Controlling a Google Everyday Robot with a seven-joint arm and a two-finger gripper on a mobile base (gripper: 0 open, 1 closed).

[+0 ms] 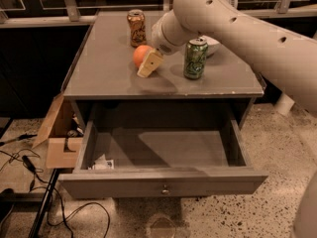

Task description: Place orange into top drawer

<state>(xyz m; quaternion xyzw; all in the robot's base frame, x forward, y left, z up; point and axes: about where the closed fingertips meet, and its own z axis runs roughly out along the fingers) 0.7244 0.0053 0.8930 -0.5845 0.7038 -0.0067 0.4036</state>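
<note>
The orange (pixel 140 54) sits on the grey cabinet top (pixel 109 73), left of centre. My gripper (pixel 147 64) reaches down from the big cream arm (pixel 237 29) and is open just above the orange. The top drawer (pixel 163 181) is pulled wide open below the cabinet top. Its flat front panel faces me, with a small round knob (pixel 165 189) at its centre. The drawer's floor (pixel 168 148) is mostly bare, with a small white packet (pixel 102 163) in its front left corner.
An orange-brown patterned can (pixel 136 28) stands behind the orange. A green can (pixel 195 58) stands to the right of the gripper, with a white bowl (pixel 214 44) behind it. A cardboard box (pixel 57 138) and cables (pixel 29 167) lie on the floor at the left.
</note>
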